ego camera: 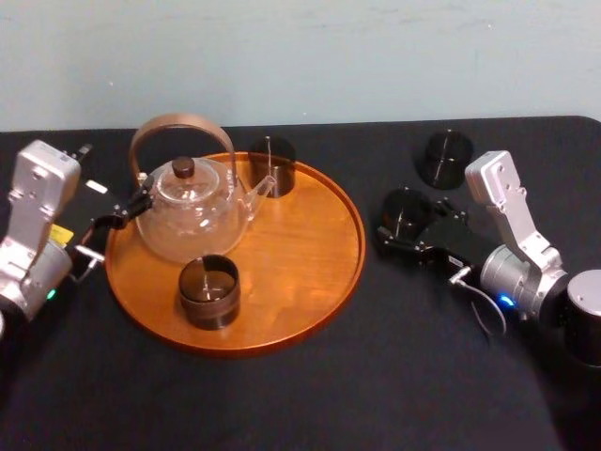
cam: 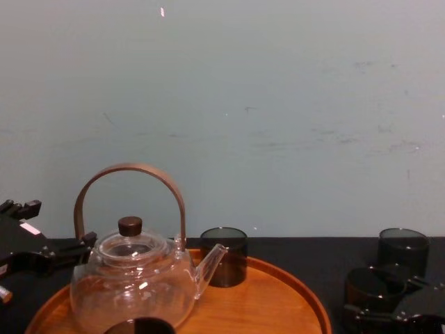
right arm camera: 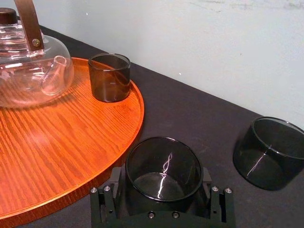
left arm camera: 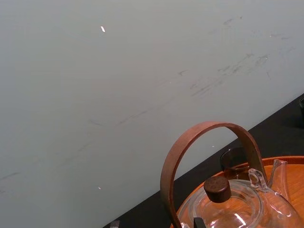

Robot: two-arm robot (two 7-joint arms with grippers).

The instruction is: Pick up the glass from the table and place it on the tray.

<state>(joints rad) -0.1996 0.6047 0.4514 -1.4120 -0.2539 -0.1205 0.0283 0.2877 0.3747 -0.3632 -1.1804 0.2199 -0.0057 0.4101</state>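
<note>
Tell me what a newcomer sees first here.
The clear teapot with a curved wooden handle stands out, on the round orange tray left of centre. Right of the tray, the right gripper reaches a dark glass on the black table; the left gripper sits at the tray's left edge.

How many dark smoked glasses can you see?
4 dark smoked glasses. Two on the round orange-brown wooden tray, back and front; one at the right gripper on the black table; one behind it. None seems hidden.
</note>
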